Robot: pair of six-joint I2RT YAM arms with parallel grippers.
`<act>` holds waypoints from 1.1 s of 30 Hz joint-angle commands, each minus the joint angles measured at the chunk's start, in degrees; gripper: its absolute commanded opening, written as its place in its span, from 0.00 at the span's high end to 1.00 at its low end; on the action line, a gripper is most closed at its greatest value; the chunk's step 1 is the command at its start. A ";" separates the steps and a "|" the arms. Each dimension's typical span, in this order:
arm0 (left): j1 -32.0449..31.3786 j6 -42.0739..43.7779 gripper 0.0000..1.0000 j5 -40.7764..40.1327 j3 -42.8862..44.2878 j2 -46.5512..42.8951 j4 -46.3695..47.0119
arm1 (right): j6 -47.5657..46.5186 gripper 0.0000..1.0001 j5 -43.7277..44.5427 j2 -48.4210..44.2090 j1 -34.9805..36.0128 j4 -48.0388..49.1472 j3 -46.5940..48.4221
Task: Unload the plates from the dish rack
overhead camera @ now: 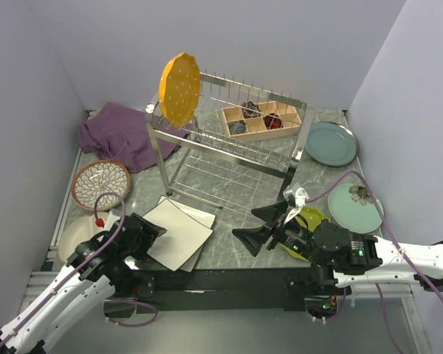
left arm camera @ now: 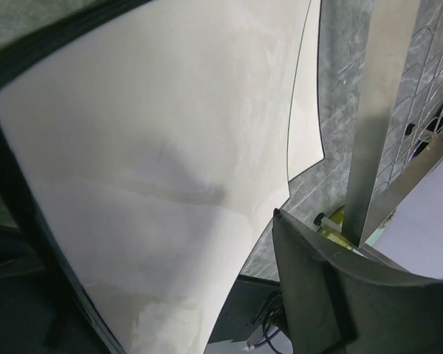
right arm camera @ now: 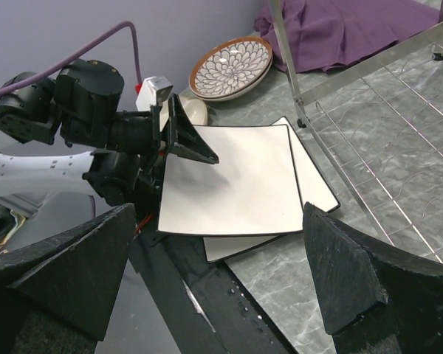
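A silver wire dish rack on tall legs (overhead camera: 229, 151) stands in the middle of a grey marbled tabletop (overhead camera: 144, 188). One round orange plate with pale dots (overhead camera: 180, 88) stands upright in the rack's left end. A pale wooden compartment box (overhead camera: 262, 120) sits on the table behind the rack.

The other plates lie on the table. Two cream square plates with dark rims are stacked in front of the rack at near left, the top one (overhead camera: 179, 236) skewed over the lower one (overhead camera: 201, 215). To their left lie a brown-rimmed round plate with a petal pattern (overhead camera: 101, 183) and a cream round plate (overhead camera: 75, 240) partly hidden by the left arm. At right lie a teal-grey round plate (overhead camera: 331, 142), a mint round plate with a flower (overhead camera: 354, 205) and a yellow-green round plate (overhead camera: 314, 219) partly under the right arm. A crumpled purple cloth (overhead camera: 118, 133) lies at far left.

The left gripper (overhead camera: 156, 230) is at the top square plate's near-left edge, jaws parted, one finger above the surface and casting a shadow on it. The right gripper (overhead camera: 245, 223) hangs over the table between the square plates and the yellow-green plate, jaws spread wide, with nothing between them
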 commanded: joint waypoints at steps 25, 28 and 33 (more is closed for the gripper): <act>0.20 -0.08 0.13 -1.54 4.53 7.91 3.85 | -0.79 0.00 1.12 -0.83 0.16 0.35 0.38; 0.20 -0.43 0.12 -1.72 4.53 8.44 3.50 | -0.79 0.00 1.20 -0.57 0.24 0.26 0.47; 0.20 -1.31 0.10 -2.33 4.18 7.91 3.06 | -0.70 0.00 1.20 -0.39 0.24 0.35 0.38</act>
